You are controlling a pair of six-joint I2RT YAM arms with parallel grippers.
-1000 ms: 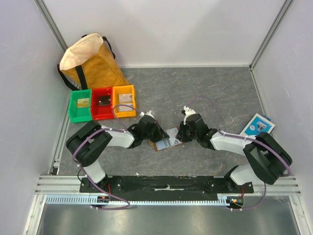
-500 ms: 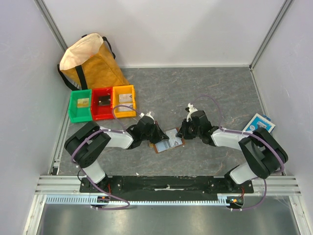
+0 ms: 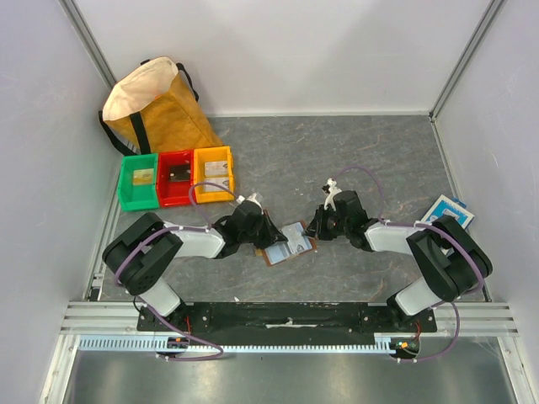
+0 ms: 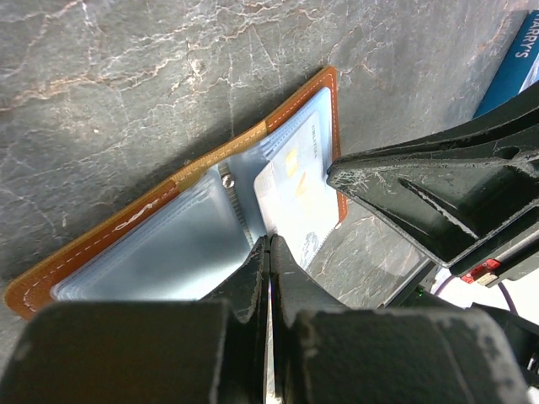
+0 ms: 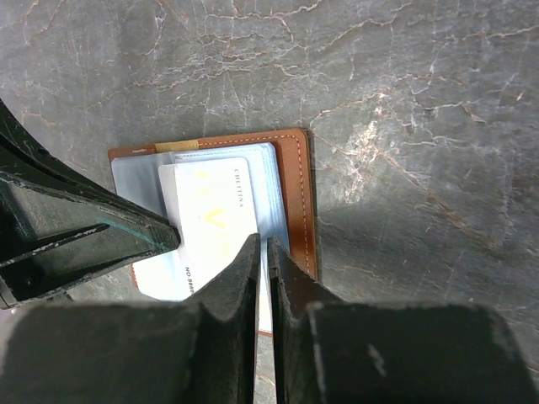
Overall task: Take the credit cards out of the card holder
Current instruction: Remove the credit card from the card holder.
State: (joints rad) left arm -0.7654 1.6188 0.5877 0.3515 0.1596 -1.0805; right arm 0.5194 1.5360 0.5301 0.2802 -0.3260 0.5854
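The card holder [image 3: 278,251] lies open on the grey table between my two grippers, brown outside [image 5: 296,194] and pale blue-grey inside [image 4: 152,244]. A whitish credit card [image 5: 210,219] with yellow marks lies on its right half, also seen from the left wrist [image 4: 295,202]. My left gripper [image 3: 269,238] is shut, its tip [image 4: 269,241] at the fold beside the card. My right gripper [image 3: 313,229] is shut, its tip [image 5: 261,242] over the card's right edge. Neither visibly grips anything. Each wrist view shows the other arm's fingers [image 5: 84,227] [image 4: 421,189] touching the card.
Green [image 3: 139,183], red [image 3: 176,177] and yellow [image 3: 213,172] bins stand at the left, with a tan bag [image 3: 156,105] behind them. A blue-and-white packet [image 3: 444,215] lies at the right wall. White walls enclose the table.
My right gripper has stayed at the wallet's right edge. My left arm's elbow has swung slightly left. The wallet stays open in place.
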